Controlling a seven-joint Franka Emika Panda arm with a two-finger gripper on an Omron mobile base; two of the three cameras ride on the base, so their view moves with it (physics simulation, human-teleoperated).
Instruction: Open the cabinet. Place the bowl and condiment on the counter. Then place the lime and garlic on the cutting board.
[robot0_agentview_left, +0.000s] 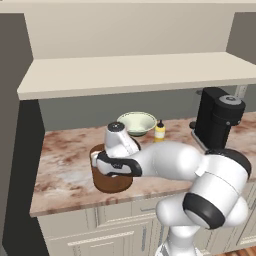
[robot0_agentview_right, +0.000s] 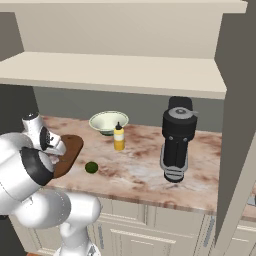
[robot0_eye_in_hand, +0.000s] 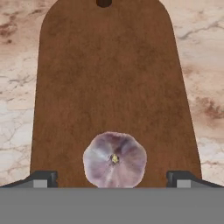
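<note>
Fingers (robot0_eye_in_hand: 113, 177) spread wide, holding nothing, tips (robot0_eye_in_hand: 43, 178) standing well apart at either side of the garlic (robot0_eye_in_hand: 114, 159) in the hand view. Garlic resting on the cutting board (robot0_eye_in_hand: 109, 78), stem tip up toward the camera, directly between the fingers and just beyond them, clear of both pads as far as can be told. Board's long axis running from 6 to 12 o'clock in the hand view, garlic near its 6 o'clock end, hang-hole at the 12 o'clock end.

Judged released: garlic step looks done. Remaining: lime (robot0_agentview_right: 91, 167), lying on the desk (robot0_agentview_right: 140, 170) just off the board's edge (robot0_agentview_right: 70, 150), at about 4 o'clock from the board in the right base view, not yet on the wood. Bowl (robot0_agentview_right: 108, 121) and condiment (robot0_agentview_right: 119, 137) already standing on the desk, at about 1 to 2 o'clock from the board, condiment just in front of the bowl. In the left base view, same pair, bowl (robot0_agentview_left: 136, 123) and condiment (robot0_agentview_left: 159, 131), behind the arm; cabinet shelf (robot0_agentview_left: 135, 72) above, bare. Coffee machine (robot0_agentview_right: 177, 142) well apart toward 3 o'clock.

Coming move, as judged: lift straight off the garlic, then swing toward the lime, a short reach off the board's near side. Round fruit, no long axis, so any finger orientation should serve; risk of rolling if nudged.
</note>
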